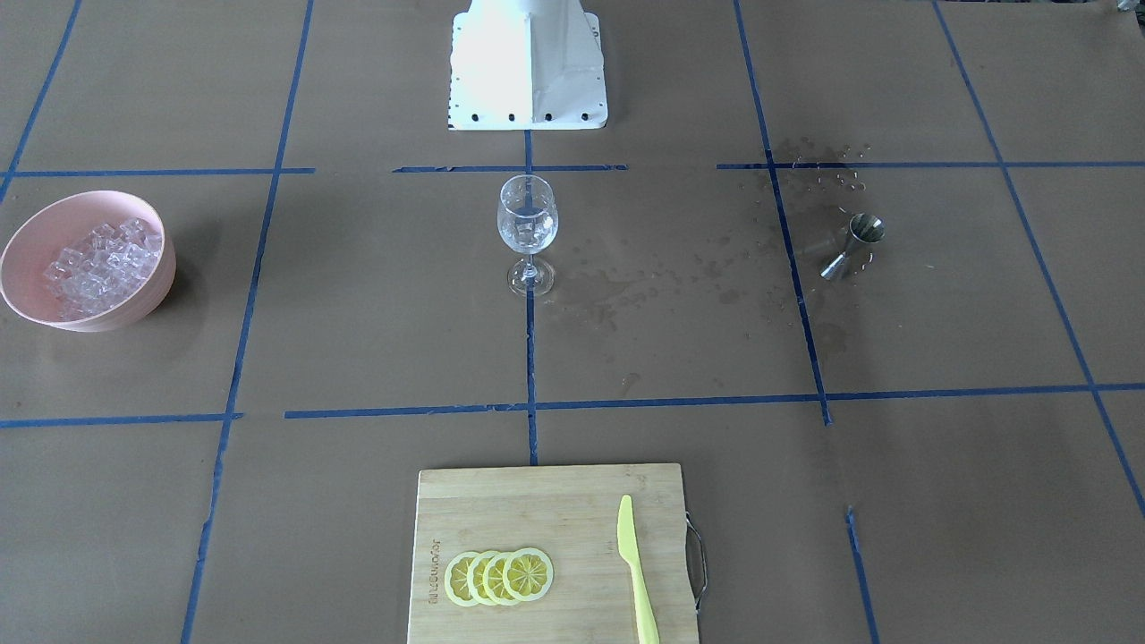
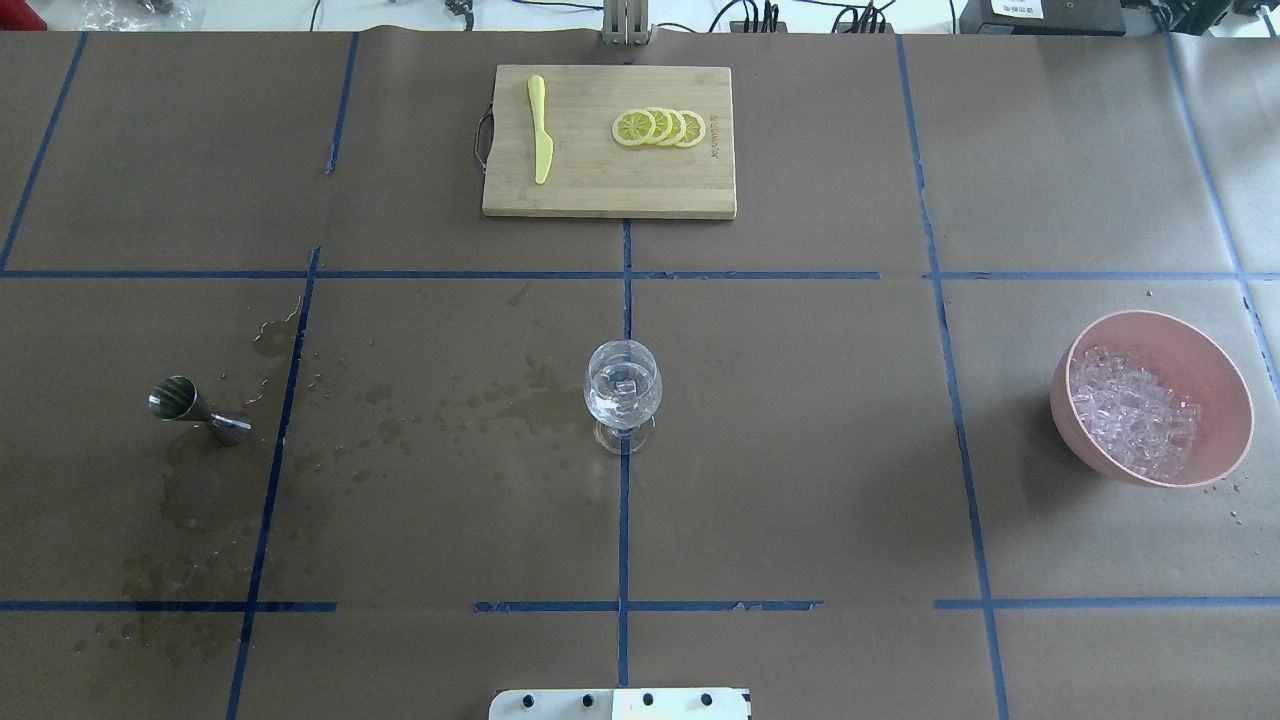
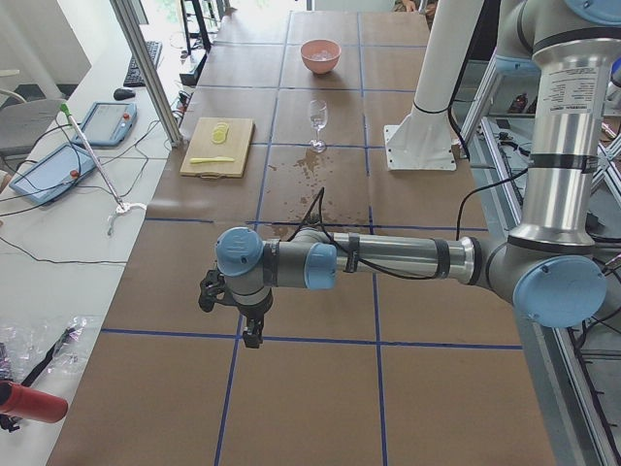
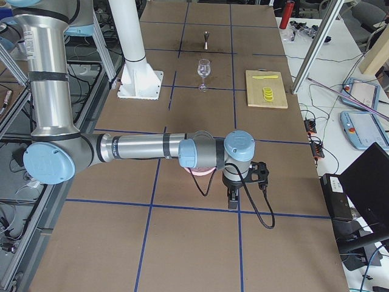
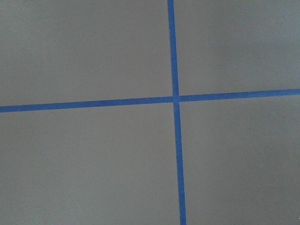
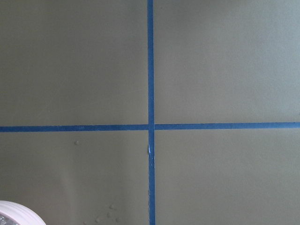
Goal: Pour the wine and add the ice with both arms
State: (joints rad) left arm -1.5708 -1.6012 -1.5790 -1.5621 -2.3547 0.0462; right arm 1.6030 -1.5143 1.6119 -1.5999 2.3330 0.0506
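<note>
Clear stemmed wine glass (image 2: 622, 392) mid-table, seemingly holding wine (image 2: 622, 408) plus ice cube (image 2: 625, 383); steel jigger (image 2: 198, 410) tipped left, pink bowl (image 2: 1065, 410) right; likely finished; left claw (image 3: 252, 335) and right claw (image 4: 233, 199) spread untellable.

Wide gaps between glass (image 2: 622, 390), bowl (image 2: 1215, 375), jigger (image 2: 200, 410).

A little clear wine (image 2: 622, 402) sits in the upright glass (image 1: 528, 201) at mid-counter (image 2: 800, 450). The ice (image 2: 1135, 412), small clear cubes, is heaped in the pink bowl (image 2: 1205, 355). The left arm (image 3: 388, 257) and right arm (image 4: 140, 148) stretch level above the counter's ends.
</note>
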